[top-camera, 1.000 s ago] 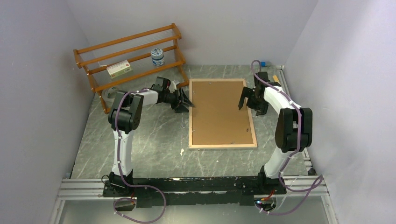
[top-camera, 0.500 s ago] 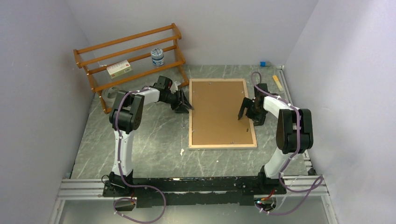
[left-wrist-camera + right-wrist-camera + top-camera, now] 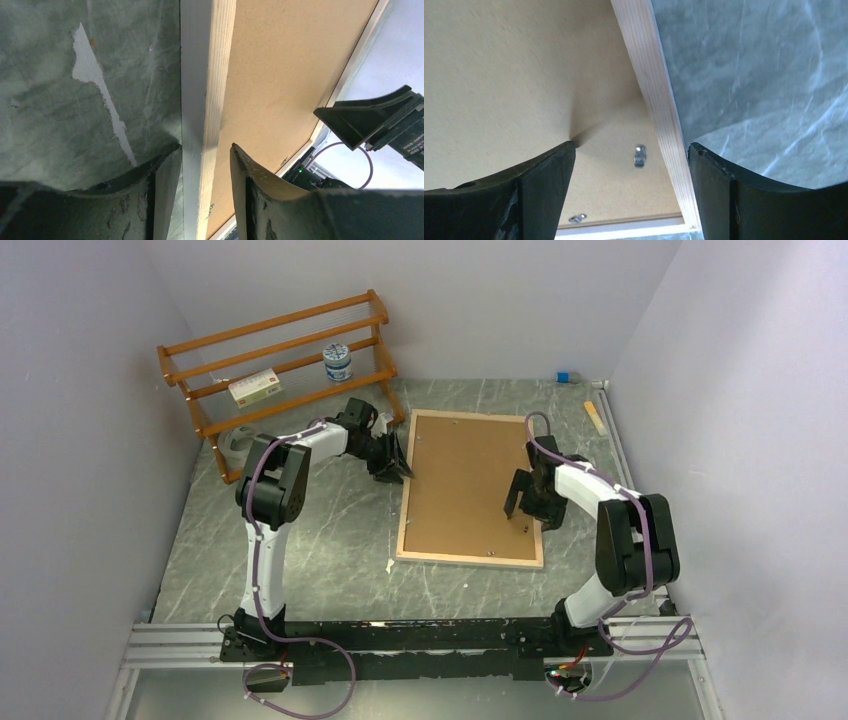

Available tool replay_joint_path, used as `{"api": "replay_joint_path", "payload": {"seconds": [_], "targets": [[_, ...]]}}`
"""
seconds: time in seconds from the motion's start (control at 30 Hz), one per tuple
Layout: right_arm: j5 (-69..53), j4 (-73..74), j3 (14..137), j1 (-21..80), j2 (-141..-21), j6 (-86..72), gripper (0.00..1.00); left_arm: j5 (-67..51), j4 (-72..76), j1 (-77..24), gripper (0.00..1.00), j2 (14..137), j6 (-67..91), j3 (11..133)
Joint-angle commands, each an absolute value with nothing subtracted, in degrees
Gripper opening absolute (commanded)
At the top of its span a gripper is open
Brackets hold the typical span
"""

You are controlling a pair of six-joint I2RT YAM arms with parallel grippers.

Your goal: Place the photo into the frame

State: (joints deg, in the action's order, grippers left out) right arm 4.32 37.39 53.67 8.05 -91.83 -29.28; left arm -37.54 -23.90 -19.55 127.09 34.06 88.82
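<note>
The frame (image 3: 470, 560) lies flat and face down near the middle of your grey marbled table (image 3: 330, 540), turned slightly askew, with its brown backing board (image 3: 462, 475) uppermost inside the pale wood rim. Your left gripper (image 3: 398, 460) reaches in low from the left and meets the frame's left edge near its middle. In the left wrist view, its two dark fingers (image 3: 160, 200) straddle the rim. One is against the whitish outer side and the other sits just inside, over the backing board with a thin sliver of space beside the wood. The gripper is not pinching the rim, only bracketing it. Your right gripper (image 3: 525, 510) hangs over the frame's right side, toward the near corner, with its jaws spread wide and nothing held. In the right wrist view, one fingertip (image 3: 559, 155) is down at the backing board and casts a small shadow. The other fingertip is out past the rim, above the table. A small metal tab (image 3: 639, 155) sits on the board between them, just beside the rim. Behind the left arm, at the back left, an orange-brown slatted rack (image 3: 275, 350) leans toward the wall. It carries a small blue-and-white jar (image 3: 338, 363) and a pale box (image 3: 252, 388). A small blue object (image 3: 565, 376) and a pale stick (image 3: 595, 418) lie at the far right edge of the table, well apart from the frame.
</note>
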Motion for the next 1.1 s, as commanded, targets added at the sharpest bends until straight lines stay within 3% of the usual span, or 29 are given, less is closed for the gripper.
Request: {"api": "replay_joint_path", "payload": {"seconds": [0.0, 0.1, 0.77, 0.97, 1.03, 1.07], "targets": [[6.60, 41.70, 51.33, 8.58, -86.97, -33.66, 0.87, -27.06, -31.57, -19.67, 0.50, 128.41, 29.61, 86.61], [7.00, 41.59, 49.67, 8.54, -84.77, -34.92, 0.83, -27.27, -31.14, -19.69, 0.51, 128.33, 29.94, 86.03], [12.38, 40.33, 48.87, 8.53, -85.52, -33.06, 0.34, -28.01, -30.96, -19.69, 0.46, 128.75, 29.88, 85.26], [12.64, 38.80, 48.78, 8.53, -85.60, -32.25, 0.26, -28.15, -30.94, -19.69, 0.46, 128.76, 29.88, 85.27], [11.88, 38.43, 49.05, 8.65, -85.56, -31.59, 0.30, -28.21, -30.96, -19.69, 0.46, 128.75, 29.86, 85.25], [11.48, 38.52, 49.23, 8.83, -85.27, -31.36, 0.37, -28.21, -30.96, -19.69, 0.46, 128.75, 29.88, 85.25]]}}
